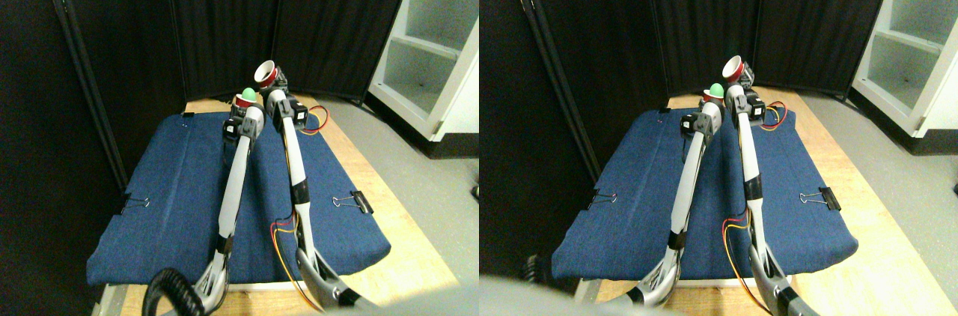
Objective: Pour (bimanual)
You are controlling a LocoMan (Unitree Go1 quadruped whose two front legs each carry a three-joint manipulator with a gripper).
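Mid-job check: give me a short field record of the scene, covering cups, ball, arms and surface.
right cup: red, white inside, tipped toward the left cup, held up by the right gripper
left cup: red, lower, at the left gripper
ball: green, sitting in the left cup's mouth
surface: blue cloth on a wooden board
clips: black binder clip on the cloth's right edge

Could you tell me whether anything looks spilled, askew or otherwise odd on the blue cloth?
Nothing spilled shows on the blue cloth. The right gripper holds a red cup tipped sideways above the left cup, which has a green ball in it; that fits pouring.
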